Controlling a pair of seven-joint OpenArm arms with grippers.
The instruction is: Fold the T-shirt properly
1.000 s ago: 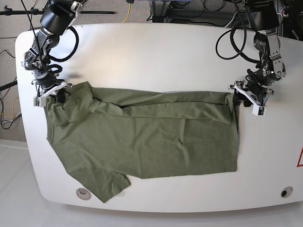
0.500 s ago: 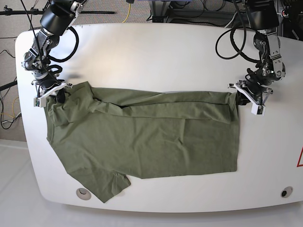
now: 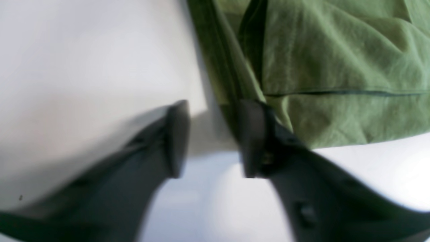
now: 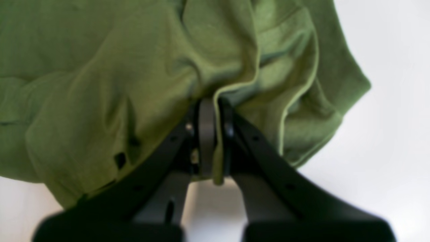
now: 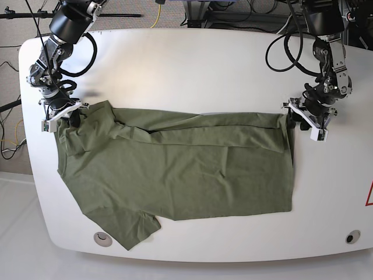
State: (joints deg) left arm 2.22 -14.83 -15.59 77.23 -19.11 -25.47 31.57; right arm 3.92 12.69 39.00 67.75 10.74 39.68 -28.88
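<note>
The olive-green T-shirt [image 5: 175,169] lies flat across the white table [image 5: 192,70], its top edge folded down in a long band. My left gripper [image 5: 301,121] is at the shirt's upper right corner. In the left wrist view this gripper [image 3: 213,139] is open, with bare table between the fingers; its right finger [image 3: 252,134] rests against the edge of the T-shirt [image 3: 336,67]. My right gripper [image 5: 64,115] is at the upper left sleeve. In the right wrist view this gripper [image 4: 214,134] is shut on a fold of the T-shirt [image 4: 134,74].
Two round insets [image 5: 102,237] [image 5: 351,237] sit near the table's front edge. A red marking [image 5: 369,195] shows at the right edge. Cables and stands [image 5: 157,11] lie behind the table's far edge.
My left gripper closed tighter at the shirt's right corner, then opened; the cloth now lies outside its fingers. The right gripper and the shirt's lay have not moved.
</note>
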